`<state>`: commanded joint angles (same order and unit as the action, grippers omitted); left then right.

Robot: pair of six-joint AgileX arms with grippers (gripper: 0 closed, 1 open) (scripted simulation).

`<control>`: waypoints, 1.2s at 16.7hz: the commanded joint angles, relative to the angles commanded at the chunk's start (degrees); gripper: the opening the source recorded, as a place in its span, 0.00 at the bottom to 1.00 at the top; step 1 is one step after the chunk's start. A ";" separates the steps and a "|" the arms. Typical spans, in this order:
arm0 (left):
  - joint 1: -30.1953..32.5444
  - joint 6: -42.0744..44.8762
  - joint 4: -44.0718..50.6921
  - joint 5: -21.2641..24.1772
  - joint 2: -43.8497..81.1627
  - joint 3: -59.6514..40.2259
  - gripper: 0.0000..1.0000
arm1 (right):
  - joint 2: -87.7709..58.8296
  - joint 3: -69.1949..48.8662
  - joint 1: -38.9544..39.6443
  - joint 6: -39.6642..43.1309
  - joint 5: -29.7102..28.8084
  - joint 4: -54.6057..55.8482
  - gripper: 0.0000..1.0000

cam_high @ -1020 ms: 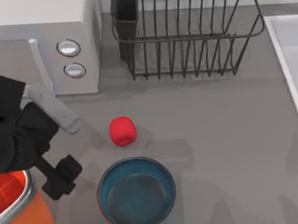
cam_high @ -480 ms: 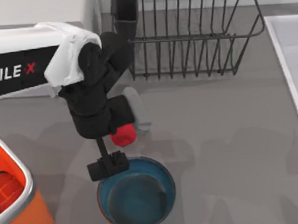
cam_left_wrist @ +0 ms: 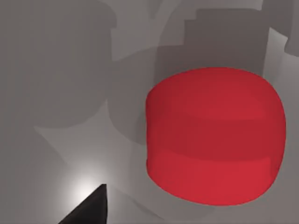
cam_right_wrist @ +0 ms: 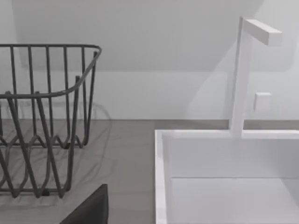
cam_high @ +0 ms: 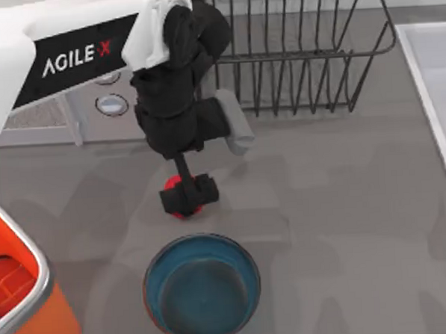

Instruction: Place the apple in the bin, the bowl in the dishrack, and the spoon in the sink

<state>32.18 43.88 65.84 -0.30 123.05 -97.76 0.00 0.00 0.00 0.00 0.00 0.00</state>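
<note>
Plainly the apple step is in hand. The left gripper (cam_high: 188, 195) hangs right over the apple (cam_high: 181, 201), which sits on the table (cam_high: 345, 205) between the bowl (cam_high: 202, 288) and the dishrack (cam_high: 292, 51), nearer the bowl and apart from both. From above, the dark gripper body covers most of the fruit, with red showing at its sides. In the left wrist view the apple (cam_left_wrist: 215, 135) lies close below the camera, resting on the table, with one dark fingertip (cam_left_wrist: 88, 210) at the frame's edge and not touching it. I cannot tell whether the fingers are spread or pressed together; nothing shows them pinching the fruit.

My judgement is that the grasp is not yet made. The next move calls for the gripper to come down with a finger on each side of the apple, close, lift clear of the bowl's rim, and carry it towards the bin (cam_high: 25, 312) at the table's left, lower corner in the top view.

The apple is squat and roundish, a little wider than tall, so it has no real long axis; any approach angle should serve.

The right gripper is parked by the sink (cam_right_wrist: 161, 177), its camera looking across the basin's rim; I cannot tell its fingers' state either.
</note>
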 joint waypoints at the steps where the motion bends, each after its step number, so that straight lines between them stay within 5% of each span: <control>1: -0.22 0.06 0.39 -0.01 0.57 -1.33 1.00 | 0.00 0.00 0.00 0.00 0.00 0.00 1.00; 9: -0.24 0.03 0.47 -0.03 0.92 -2.37 1.00 | 0.00 0.00 0.00 0.00 0.00 0.00 1.00; 20: -0.63 0.30 -12.86 0.02 5.63 6.39 1.00 | 0.00 0.00 0.00 0.00 0.00 0.00 1.00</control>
<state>31.55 44.18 52.98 -0.29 128.68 -91.37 0.00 0.00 0.00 0.00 0.00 0.00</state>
